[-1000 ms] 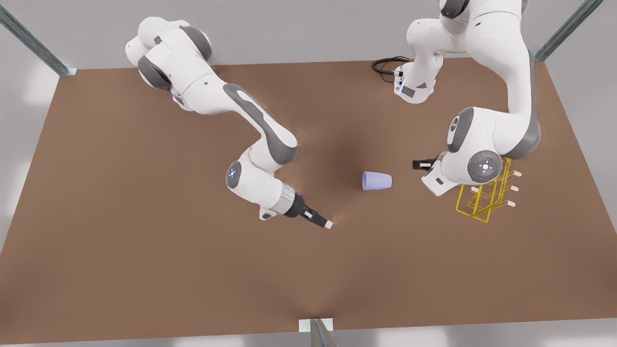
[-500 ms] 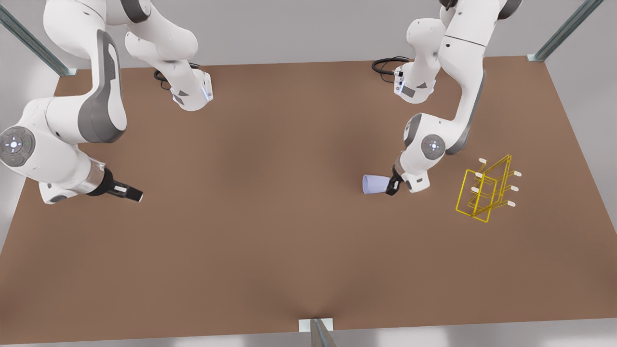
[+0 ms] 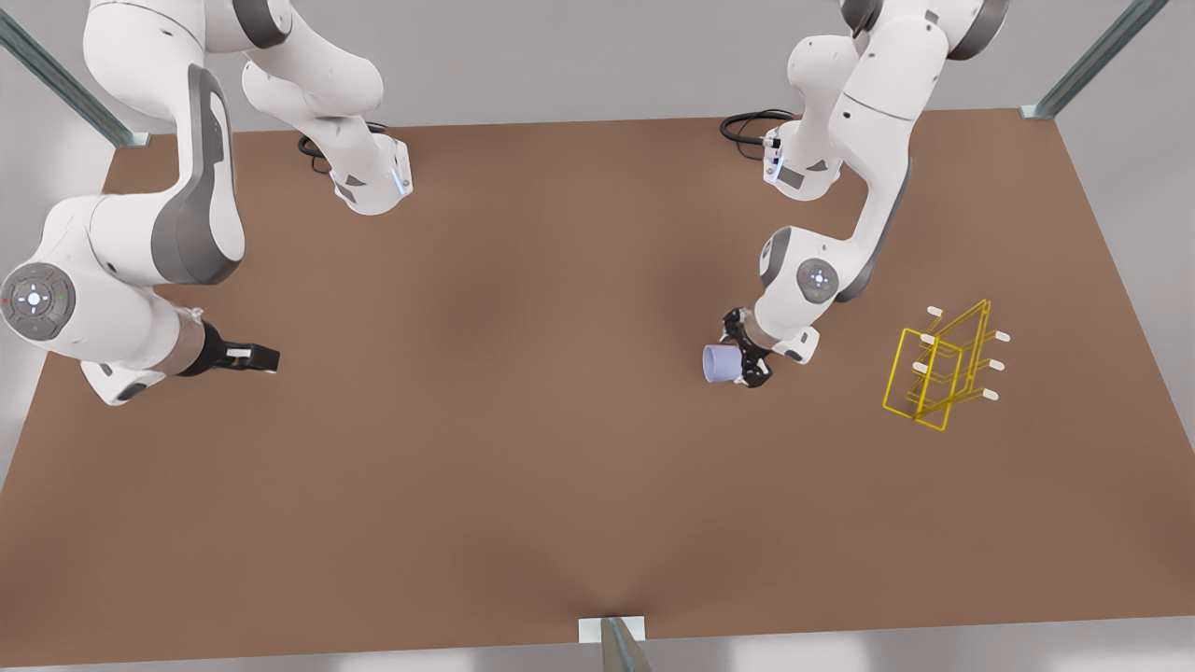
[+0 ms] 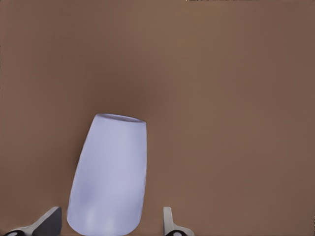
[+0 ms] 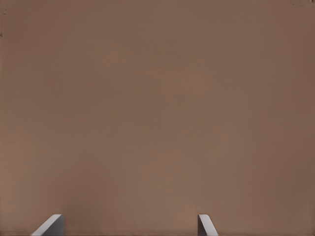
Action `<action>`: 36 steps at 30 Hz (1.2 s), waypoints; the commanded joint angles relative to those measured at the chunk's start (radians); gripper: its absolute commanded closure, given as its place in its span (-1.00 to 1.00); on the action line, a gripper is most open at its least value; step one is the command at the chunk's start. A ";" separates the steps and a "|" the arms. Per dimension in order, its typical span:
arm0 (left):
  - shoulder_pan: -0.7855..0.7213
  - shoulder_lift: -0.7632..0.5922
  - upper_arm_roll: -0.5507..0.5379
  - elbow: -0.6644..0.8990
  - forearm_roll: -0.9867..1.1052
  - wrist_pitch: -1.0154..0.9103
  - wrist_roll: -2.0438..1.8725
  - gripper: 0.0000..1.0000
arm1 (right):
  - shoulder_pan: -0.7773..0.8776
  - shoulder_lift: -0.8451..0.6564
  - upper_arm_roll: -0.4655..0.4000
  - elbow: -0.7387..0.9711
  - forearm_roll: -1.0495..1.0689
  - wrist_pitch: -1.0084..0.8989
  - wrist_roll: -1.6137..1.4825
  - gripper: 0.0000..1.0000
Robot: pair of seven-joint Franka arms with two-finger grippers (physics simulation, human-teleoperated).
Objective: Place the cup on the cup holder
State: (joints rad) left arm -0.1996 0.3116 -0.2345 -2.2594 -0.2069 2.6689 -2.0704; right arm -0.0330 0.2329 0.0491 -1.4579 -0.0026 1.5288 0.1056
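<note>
left tool (image 3: 747, 359) open | cup (image 3: 719, 363) lying btwn fingers | right tool (image 3: 264, 357) waits

arms: glossy white rounded shells, grey joint bands
wrist caps: grey discs with small lights
pincers: black, pale fingertips
bases: black cable loops, blue glow
</note>
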 commanded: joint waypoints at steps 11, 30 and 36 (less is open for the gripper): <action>0.014 0.003 0.003 -0.006 0.001 -0.070 -0.002 -1.00 | 0.002 0.012 -0.003 0.002 -0.001 0.017 -0.172 -1.00; 0.032 0.104 0.001 0.001 0.003 0.029 0.044 -1.00 | -0.007 0.019 -0.006 0.004 -0.001 0.017 -0.175 -1.00; 0.028 0.124 0.001 0.001 0.001 0.042 0.044 -1.00 | -0.008 0.019 -0.006 0.002 -0.001 0.017 -0.178 -1.00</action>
State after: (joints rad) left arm -0.1716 0.4343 -0.2330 -2.2584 -0.2043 2.6992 -2.0588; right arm -0.0405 0.2527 0.0424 -1.4562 -0.0035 1.5465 -0.0446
